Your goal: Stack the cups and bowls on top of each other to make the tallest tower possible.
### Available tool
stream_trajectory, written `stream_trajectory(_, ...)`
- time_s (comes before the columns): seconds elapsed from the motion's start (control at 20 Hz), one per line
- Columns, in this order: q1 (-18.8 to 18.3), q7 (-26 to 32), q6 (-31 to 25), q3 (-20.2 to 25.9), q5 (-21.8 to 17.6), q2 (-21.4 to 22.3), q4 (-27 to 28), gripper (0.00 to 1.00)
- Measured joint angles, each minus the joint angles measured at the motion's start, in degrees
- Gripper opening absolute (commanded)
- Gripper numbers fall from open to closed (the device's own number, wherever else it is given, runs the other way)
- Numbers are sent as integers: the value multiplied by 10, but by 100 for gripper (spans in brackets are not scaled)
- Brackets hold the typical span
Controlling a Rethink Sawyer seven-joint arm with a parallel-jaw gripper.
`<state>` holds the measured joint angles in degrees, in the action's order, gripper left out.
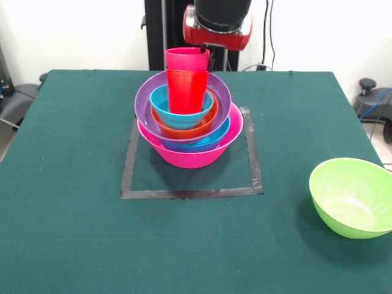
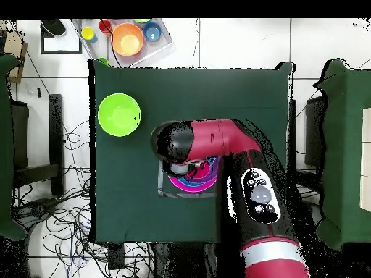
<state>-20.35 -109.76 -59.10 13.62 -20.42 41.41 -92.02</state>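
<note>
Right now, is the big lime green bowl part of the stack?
No, the lime green bowl sits alone on the table, apart from the tower inside the taped square.

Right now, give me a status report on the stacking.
Gripper over the tower, open or shut unclear. Pink cup at the gripper, above the red cup. Green bowl apart, unstacked. Nothing blocking.

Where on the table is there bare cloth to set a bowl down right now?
Free: the whole front strip of green cloth below the tape square, and the side opposite the lime green bowl. Some room lies between that bowl and the tape. Crowded: inside the square, where the tower stands under the arm.
</note>
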Motion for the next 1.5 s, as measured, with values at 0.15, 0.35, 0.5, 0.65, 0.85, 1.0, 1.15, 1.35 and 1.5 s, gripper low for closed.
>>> stream_trajectory(0.15,-4,0,48,0,0,-11,4,0)
stream_trajectory(0.35,-5,0,83,0,0,-19,7,0)
stream_trajectory(0.5,-4,0,93,0,1,-23,7,0)
stream_trajectory(0.65,-3,0,93,-1,1,-21,6,0)
stream_trajectory(0.85,0,0,94,-5,1,-17,2,0)
stream_trajectory(1.0,4,0,93,-10,2,-15,-2,0)
stream_trajectory(1.15,9,0,93,-17,5,-12,-7,0)
stream_trajectory(1.35,21,0,90,-27,10,0,-17,100)
stream_trajectory(1.5,24,0,87,-28,10,2,-18,100)
